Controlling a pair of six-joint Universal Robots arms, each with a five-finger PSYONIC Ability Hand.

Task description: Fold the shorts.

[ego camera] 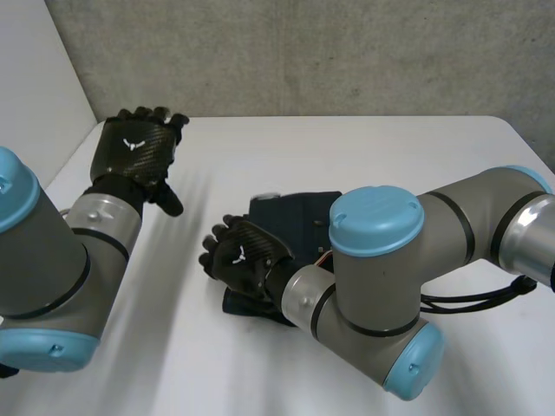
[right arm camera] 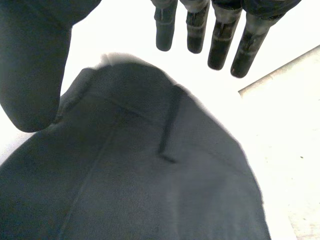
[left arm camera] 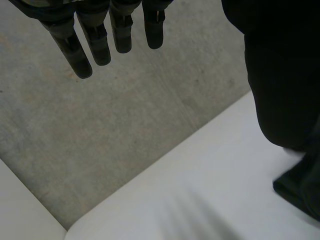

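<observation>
Shorts (ego camera: 295, 215) judged soft, light, limp; best pinched at an edge; right hand (ego camera: 243, 257) spread over them; left hand (ego camera: 134, 149) spread, well apart.

Soft, even light falls from above on the matte white table (ego camera: 364, 147), and the rough grey concrete wall (ego camera: 303, 52) behind it is lit just as flatly. A dull sheen sits on the round light-blue plastic joint cap (ego camera: 377, 221) and on the woven black back of the left hand (ego camera: 134, 147). In the right wrist view the table glares to plain white, while the dark fabric shorts (right arm camera: 150, 175) stay dim, their seams faintly lit.
</observation>
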